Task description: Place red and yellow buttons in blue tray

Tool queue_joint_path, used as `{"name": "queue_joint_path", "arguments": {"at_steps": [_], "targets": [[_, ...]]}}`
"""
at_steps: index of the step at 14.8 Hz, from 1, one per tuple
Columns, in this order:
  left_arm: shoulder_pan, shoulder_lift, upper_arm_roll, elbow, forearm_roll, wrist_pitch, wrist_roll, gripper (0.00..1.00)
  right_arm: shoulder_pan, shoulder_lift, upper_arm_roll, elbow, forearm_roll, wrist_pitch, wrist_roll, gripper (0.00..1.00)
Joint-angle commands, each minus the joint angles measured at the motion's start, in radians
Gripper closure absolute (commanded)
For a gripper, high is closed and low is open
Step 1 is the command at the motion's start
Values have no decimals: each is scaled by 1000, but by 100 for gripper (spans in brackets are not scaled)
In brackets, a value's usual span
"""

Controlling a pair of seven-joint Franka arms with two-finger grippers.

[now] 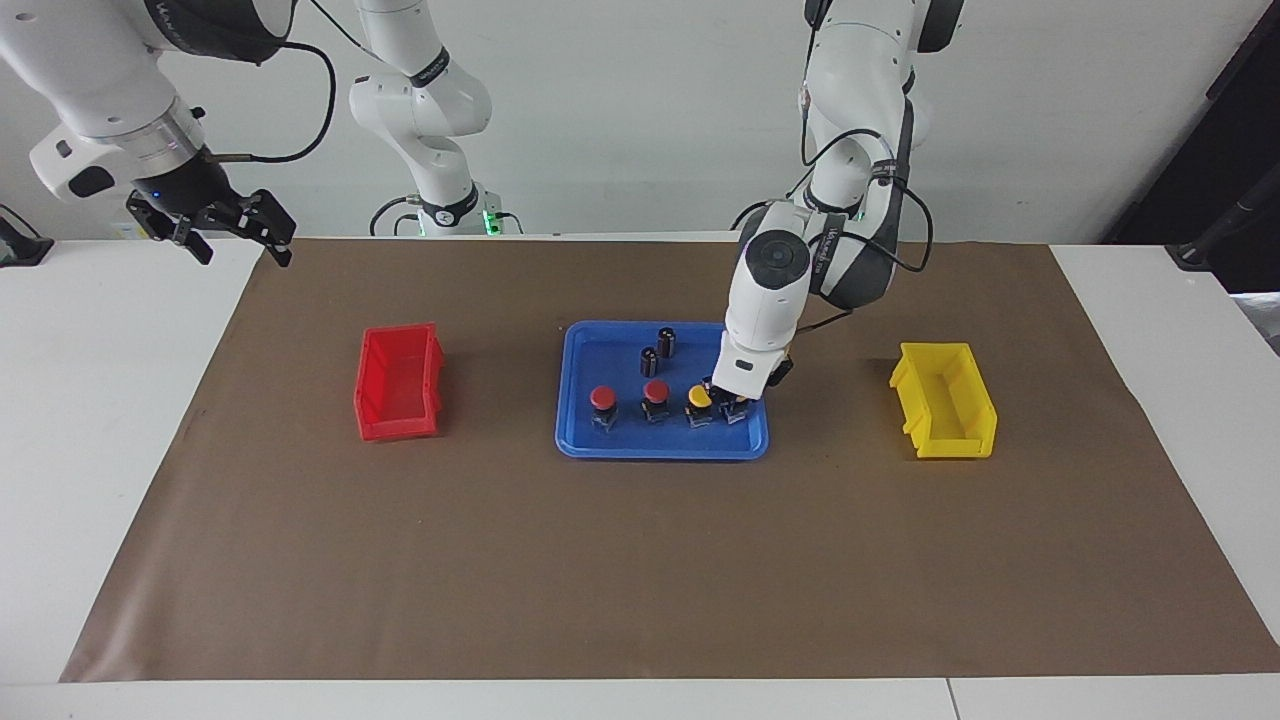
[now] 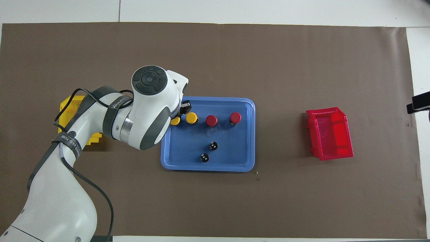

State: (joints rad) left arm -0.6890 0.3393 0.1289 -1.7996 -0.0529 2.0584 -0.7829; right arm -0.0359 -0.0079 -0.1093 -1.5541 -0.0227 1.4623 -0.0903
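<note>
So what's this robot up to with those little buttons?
The left gripper is shut on a yellow button and has it low inside the blue tray, beside another yellow button and two red buttons. Two dark cylinders also stand in the tray. The right gripper waits open, raised over the right arm's end of the table.

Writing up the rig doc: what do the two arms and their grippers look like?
Both arms are glossy white with rounded joint housings, dark grey bands and round dark grey joint caps. The left arm has white lettering on a dark band and loose black cables running along it. The right arm has a silver wrist ring and a black cable. The left gripper and the right gripper are black, with two fingers each.
</note>
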Motion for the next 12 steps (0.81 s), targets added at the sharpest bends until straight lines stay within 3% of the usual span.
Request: {"name": "queue_joint_path", "arguments": {"at_steps": [1, 5, 6, 7, 12], "targets": [[-1, -6, 6, 0, -10, 2, 8, 37, -7, -21, 10, -23, -10, 15, -16, 0], [0, -48, 15, 34, -11, -53, 10, 34, -7, -21, 10, -23, -10, 16, -16, 0], [18, -60, 17, 66, -10, -104, 20, 22, -7, -21, 10, -23, -11, 16, -16, 0], [52, -74, 15, 103, -10, -151, 55, 3, -7, -21, 10, -21, -10, 13, -16, 0], [172, -128, 49, 241, 21, -394, 273, 0, -6, -21, 11, -21, -11, 16, -16, 0]]}}
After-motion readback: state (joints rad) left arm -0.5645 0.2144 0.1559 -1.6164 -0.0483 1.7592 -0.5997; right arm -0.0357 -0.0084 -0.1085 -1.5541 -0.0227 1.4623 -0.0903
